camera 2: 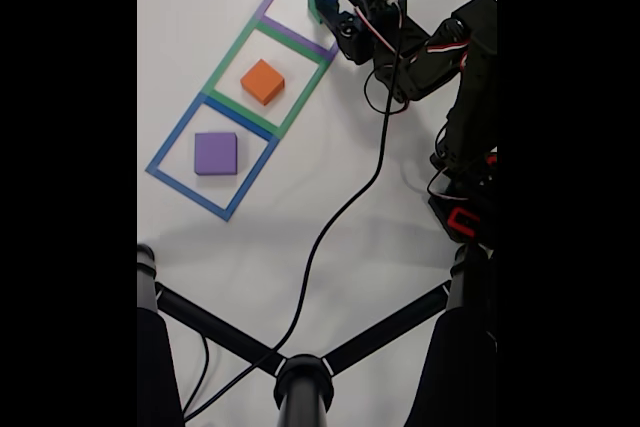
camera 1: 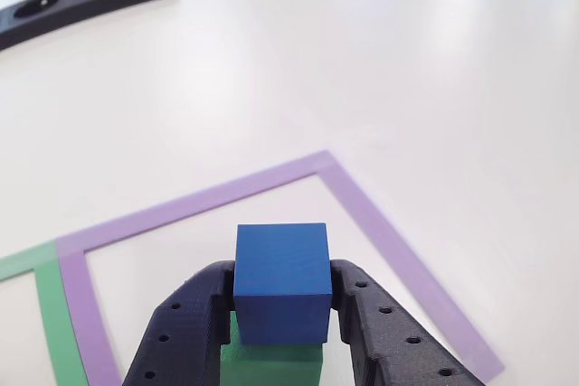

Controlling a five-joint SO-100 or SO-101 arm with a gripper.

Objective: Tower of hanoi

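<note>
Nearest the lens in the other view, the claw is clamped on the blue cube, which sits on a green block inside the purple-taped square. Farther along the bench, in the fixed view, an orange block lies in the green square and a purple block in the blue square. Judging by this, stacking is barely underway: both await moves.

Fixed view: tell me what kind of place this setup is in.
Probably a hobby or lab tabletop test bench: a white table marked with taped coloured squares, small blocks such as the orange block, and a black camera stand over it.
</note>
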